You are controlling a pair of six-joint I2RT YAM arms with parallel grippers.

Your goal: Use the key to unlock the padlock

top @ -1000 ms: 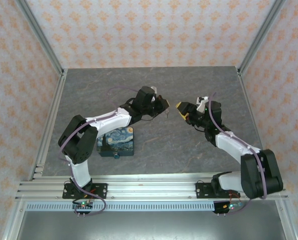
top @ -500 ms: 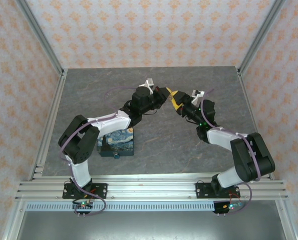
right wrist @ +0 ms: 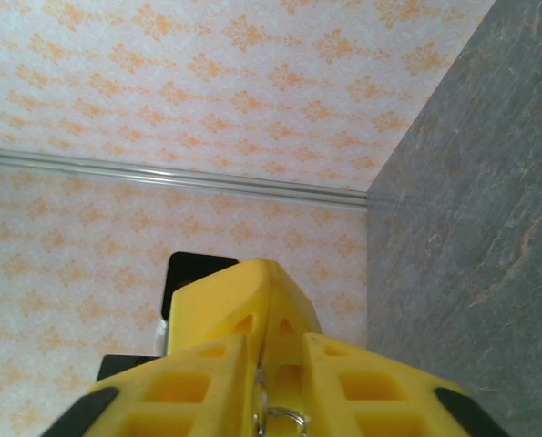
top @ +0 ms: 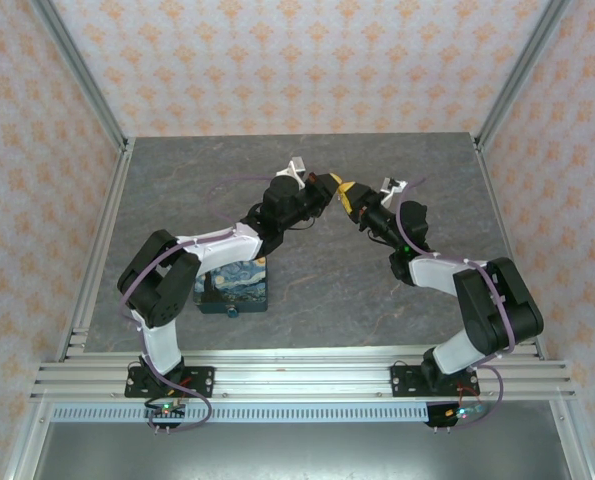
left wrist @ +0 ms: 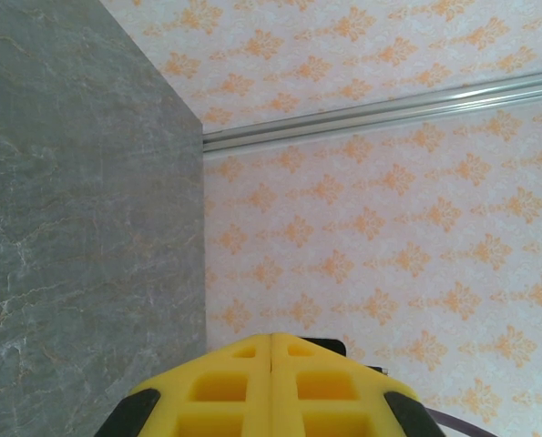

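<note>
Moved: right arm [top: 447, 275] swung inward, tip nearly meeting left arm [top: 217, 240].
Left jaws: pressed together.
Right jaws: still closing, metal ring [right wrist: 286, 417] between them.
Room: painted box [top: 232, 285] near desk [top: 317, 290] front-left edge.

Your top external camera sits high behind the arm bases at 6 o'clock and looks down over the grey marbled table top [top: 307, 290]. Each wrist camera rides close behind its own yellow plastic fingertips [left wrist: 225, 387] [right wrist: 216, 364] at 6 o'clock and faces the orange-patterned wallpaper wall [left wrist: 389, 228]. On the left wrist the table lies at 9 o'clock, on the right wrist at 3. All three views share table and wallpaper.
</note>
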